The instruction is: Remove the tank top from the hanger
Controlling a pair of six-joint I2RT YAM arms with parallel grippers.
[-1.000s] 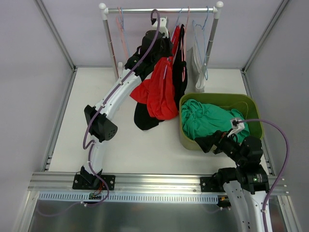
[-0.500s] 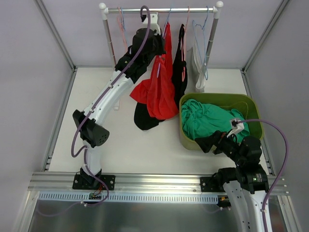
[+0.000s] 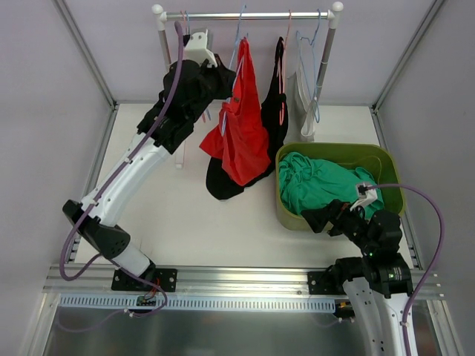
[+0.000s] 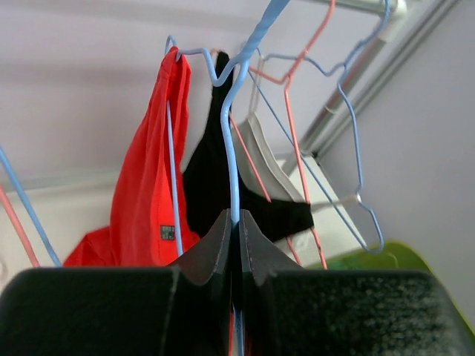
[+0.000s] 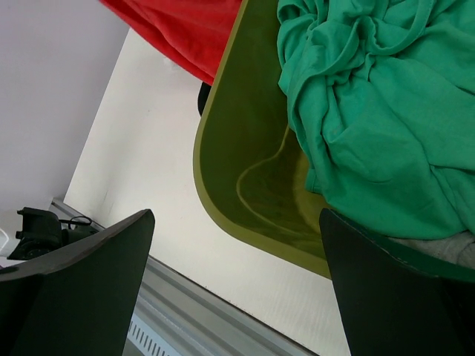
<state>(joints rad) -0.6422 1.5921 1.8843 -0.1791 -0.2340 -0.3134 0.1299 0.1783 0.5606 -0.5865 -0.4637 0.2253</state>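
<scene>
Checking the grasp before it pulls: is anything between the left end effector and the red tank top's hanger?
Nothing visible. The left end effector is shut on the blue hanger wire itself, and the red tank top hangs from it beside the black garment.

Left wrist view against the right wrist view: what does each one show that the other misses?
Only the left wrist view shows the left end effector shut on the wire of the blue hanger, with the black tank top and the rail beyond. Only the right wrist view shows the open right end effector, the green garment heaped in the bin, and bare table. Both show the red tank top; the bin's green edge also peeks into the left wrist view's lower right corner.
</scene>
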